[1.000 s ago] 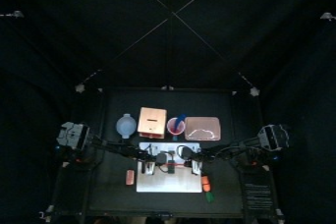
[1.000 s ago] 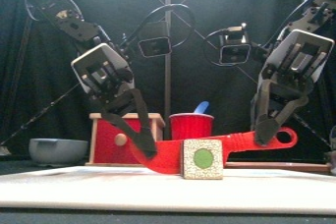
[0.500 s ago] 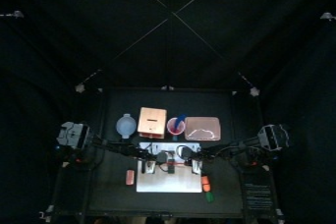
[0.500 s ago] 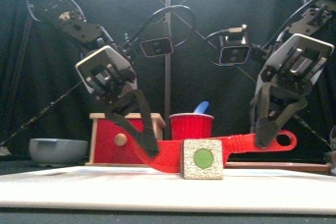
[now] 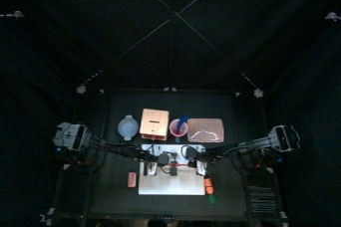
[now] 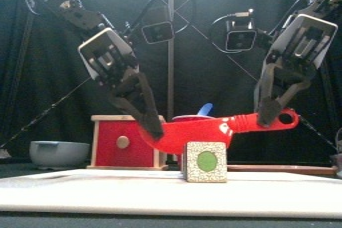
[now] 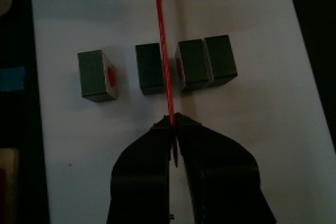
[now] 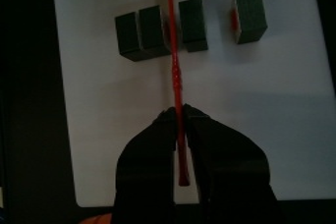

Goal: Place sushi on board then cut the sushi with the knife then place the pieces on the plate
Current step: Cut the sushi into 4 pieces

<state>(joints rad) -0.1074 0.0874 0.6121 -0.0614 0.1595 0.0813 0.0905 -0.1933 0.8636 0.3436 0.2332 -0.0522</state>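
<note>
Knife (image 6: 241, 125) — seemingly aloft; arms (image 6: 114, 67) slanted inward

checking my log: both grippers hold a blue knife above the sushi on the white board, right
Only the colour is wrong: the front view shows the left gripper and right gripper holding a red knife above the sushi on the white board.

Sushi pieces (image 7: 192, 63) in row on board (image 7: 79, 12); knife (image 6: 221, 127) above them. Behind board, left to right: bowl (image 5: 127, 126), box (image 5: 155, 122), cup (image 5: 178, 126), tray (image 5: 204, 129).
</note>
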